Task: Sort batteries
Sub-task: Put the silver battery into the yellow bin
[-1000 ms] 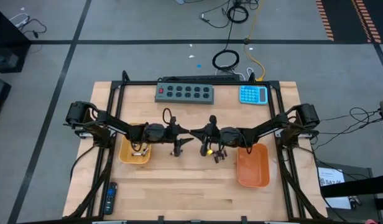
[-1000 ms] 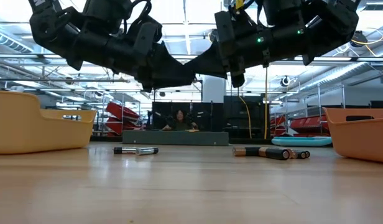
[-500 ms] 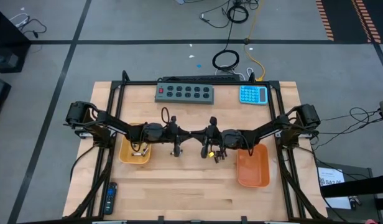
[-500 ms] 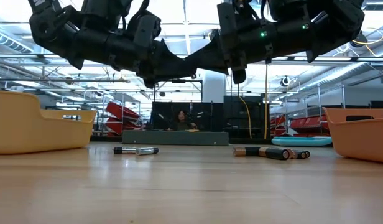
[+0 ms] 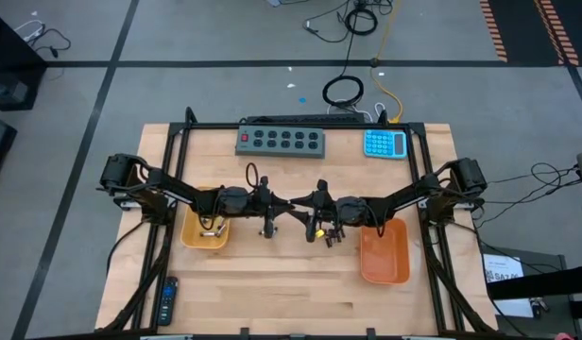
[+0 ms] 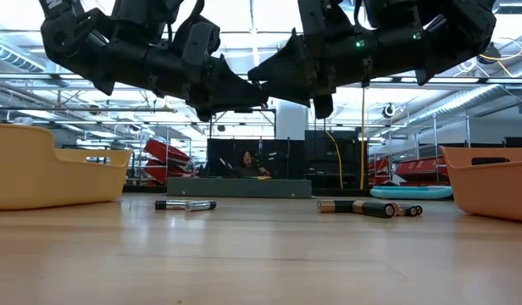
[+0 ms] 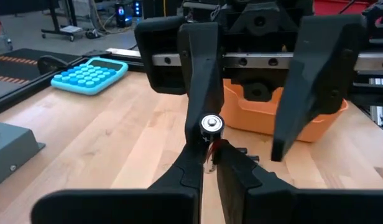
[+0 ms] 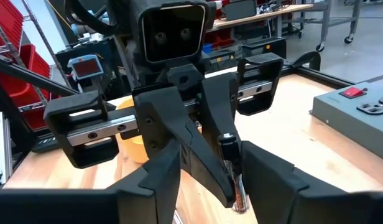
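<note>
Left gripper [image 7: 210, 163]: mid-table, raised, fingers clamped on a battery [image 7: 211, 126].
Right gripper [image 7: 241, 106]: facing it, fingers spread around that cell.
Other batteries [image 6: 369, 207]: lying on the table [image 5: 272, 283] between yellow tray [image 5: 190, 236] and orange tray [image 5: 385, 253].

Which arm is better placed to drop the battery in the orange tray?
Probably right. The right gripper is open around the battery held by the left gripper, and the orange tray lies on its side.
</note>
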Available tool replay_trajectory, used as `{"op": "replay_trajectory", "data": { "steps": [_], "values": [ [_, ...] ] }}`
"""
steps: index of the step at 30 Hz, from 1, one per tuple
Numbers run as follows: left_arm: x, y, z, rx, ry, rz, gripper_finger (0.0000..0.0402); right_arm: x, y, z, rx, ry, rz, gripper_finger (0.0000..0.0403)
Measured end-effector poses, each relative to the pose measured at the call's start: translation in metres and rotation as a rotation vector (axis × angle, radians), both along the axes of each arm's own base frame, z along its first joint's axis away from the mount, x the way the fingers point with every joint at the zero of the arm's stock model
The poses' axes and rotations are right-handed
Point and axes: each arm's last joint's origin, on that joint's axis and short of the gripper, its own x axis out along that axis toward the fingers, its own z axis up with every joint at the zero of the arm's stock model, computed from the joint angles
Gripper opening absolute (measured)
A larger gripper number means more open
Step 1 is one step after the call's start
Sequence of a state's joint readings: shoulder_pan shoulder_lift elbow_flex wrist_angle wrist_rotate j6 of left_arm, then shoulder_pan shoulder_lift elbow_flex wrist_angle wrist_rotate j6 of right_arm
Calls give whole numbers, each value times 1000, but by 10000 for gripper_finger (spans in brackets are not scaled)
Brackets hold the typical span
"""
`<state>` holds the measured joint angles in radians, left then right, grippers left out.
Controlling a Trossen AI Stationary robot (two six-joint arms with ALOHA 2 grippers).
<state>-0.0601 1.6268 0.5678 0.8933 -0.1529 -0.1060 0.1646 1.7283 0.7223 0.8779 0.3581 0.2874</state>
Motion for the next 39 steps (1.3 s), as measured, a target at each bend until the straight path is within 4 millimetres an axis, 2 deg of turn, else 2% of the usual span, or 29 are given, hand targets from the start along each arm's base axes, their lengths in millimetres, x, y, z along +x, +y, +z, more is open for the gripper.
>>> {"op": "replay_trajectory", "data": {
  "steps": [5, 11, 16, 22, 25, 30, 34, 39],
  "values": [
    [-2, 0, 0, -14, 42, 0, 27, -1, 0, -2, -16, 40, -3, 155],
    [-19, -5, 20, -11, 98, -8, 27, -6, -1, -3, -55, 121, -35, 146],
    [-50, -18, 37, -65, 235, -5, 27, -10, 0, -13, -28, 225, -57, 146],
    [-96, -37, 48, -253, 398, 53, 28, -18, 17, -20, -68, 295, -143, 146],
    [-118, -39, 46, -365, 509, 123, 34, -19, 21, -20, -102, 298, -148, 146],
    [-144, -37, 33, -431, 689, 324, 37, -19, 18, -20, -136, 304, -151, 146],
    [-152, -34, 27, -454, 756, 420, 38, -18, 16, -21, -151, 317, -155, 146],
    [-152, -34, 28, -446, 743, 425, 49, -19, 16, -22, -156, 330, -153, 146]
  ]
}}
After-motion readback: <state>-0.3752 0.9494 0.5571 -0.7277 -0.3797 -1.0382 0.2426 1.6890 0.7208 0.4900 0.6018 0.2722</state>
